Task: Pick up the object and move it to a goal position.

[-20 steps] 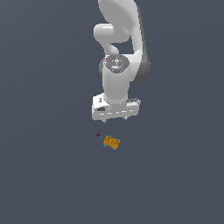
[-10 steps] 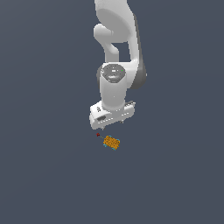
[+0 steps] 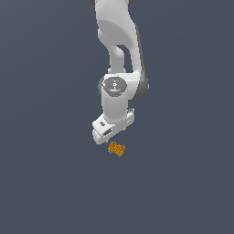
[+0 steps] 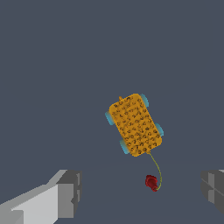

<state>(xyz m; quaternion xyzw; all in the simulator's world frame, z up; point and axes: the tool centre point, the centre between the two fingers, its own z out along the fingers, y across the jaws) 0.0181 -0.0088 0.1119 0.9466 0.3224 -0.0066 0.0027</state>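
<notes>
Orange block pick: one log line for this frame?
phase: approach | gripper: open, above, no contact | orange block: on floor, ungrasped | red bead: tethered to block

- Small rectangular orange block with dark speckles (image 4: 134,124) lies flat on the plain dark grey-blue surface (image 4: 52,65), long axis skewed in frame.
- Four teal tabs protrude at its sides.
- Thin olive cord (image 4: 156,168) runs from one short end to a small dark red knob (image 4: 151,182).
- Two grey fingertips (image 4: 69,194) of the gripper (image 4: 142,190) stand wide apart; nothing between them but the red knob; block untouched.
</notes>
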